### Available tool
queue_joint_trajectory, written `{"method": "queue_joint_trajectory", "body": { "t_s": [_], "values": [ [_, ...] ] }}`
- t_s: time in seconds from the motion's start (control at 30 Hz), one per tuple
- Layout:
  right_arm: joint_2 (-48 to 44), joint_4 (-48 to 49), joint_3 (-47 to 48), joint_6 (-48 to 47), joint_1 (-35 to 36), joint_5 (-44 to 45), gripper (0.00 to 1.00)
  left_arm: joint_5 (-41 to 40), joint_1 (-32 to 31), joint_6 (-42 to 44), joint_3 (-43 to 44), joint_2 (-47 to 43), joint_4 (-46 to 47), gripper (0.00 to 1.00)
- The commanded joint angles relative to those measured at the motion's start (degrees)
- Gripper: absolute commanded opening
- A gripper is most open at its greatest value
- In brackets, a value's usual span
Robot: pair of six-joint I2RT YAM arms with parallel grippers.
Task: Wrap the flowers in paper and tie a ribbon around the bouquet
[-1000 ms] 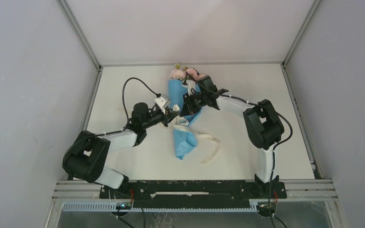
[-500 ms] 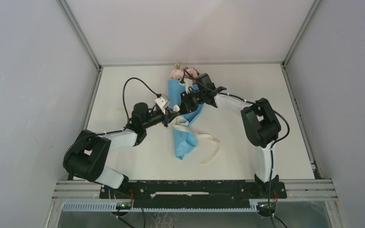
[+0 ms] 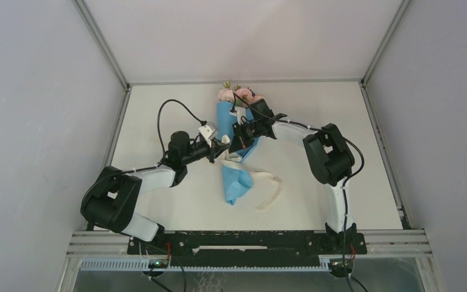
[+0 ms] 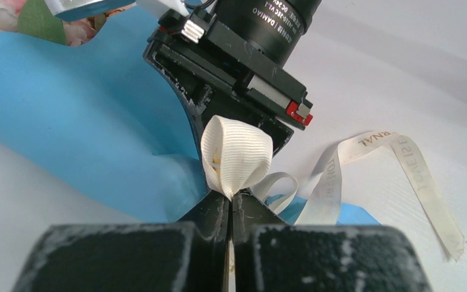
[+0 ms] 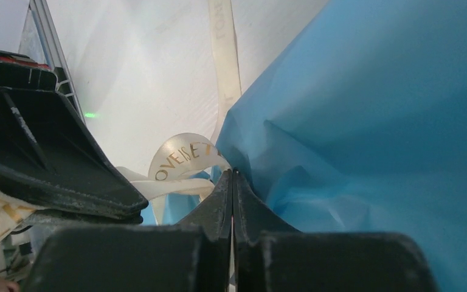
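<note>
**Snugging the ribbon round the blue cone**

Barely moved since a second ago but snapped closed: right gripper (image 3: 241,136); now almost nose to nose with left gripper (image 3: 224,145) over the blue wrap. Pinched tight too, the left one, on a small loop of the ribbon (image 4: 237,155). Hard to tell the thing between the right fingertips; maybe a bit of ribbon, maybe only the edge of the paper (image 5: 371,121); too dark and too close there.

Looks like tying time. To do it well: keep both pinches firm; pull apart slowly and evenly, sideways across the cone; stop once snug against the paper; no yanking, for fear of a crushed wrap or a slipped strip; keep the loose tail out from under the arms.

The bouquet (image 3: 234,176): a light blue cone lying flat on the table (image 3: 340,109), narrow end toward the arms, pink flowers (image 3: 234,94) peeping out at the far, wide end. Cream and limp, the ribbon; golden-brown letters printed along it; one long end curling on the table just right of the cone.
</note>
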Motion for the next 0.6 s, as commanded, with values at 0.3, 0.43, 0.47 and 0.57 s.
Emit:
{"method": "queue_joint_trajectory", "body": {
  "t_s": [0.3, 0.43, 0.47, 0.57],
  "values": [
    [-12.78, 8.13, -11.5, 6.92, -4.28, -3.17, 0.0, -3.56, 2.06, -5.26, 3.86, 0.39, -2.63, 0.0],
    [-15.64, 12.11, -15.02, 10.03, -4.29, -3.41, 0.0, -6.27, 2.04, -5.23, 3.92, 1.63, -3.78, 0.0],
    [-16.07, 12.22, -15.2, 10.23, -4.29, -3.35, 0.0, -7.73, 2.06, -5.52, 4.05, 2.04, -4.11, 0.0],
    [-16.89, 12.19, -15.59, 10.66, -4.23, -3.59, 0.0, -12.58, 2.06, -7.7, 4.49, 3.11, -4.66, 0.0]
  ]
}}
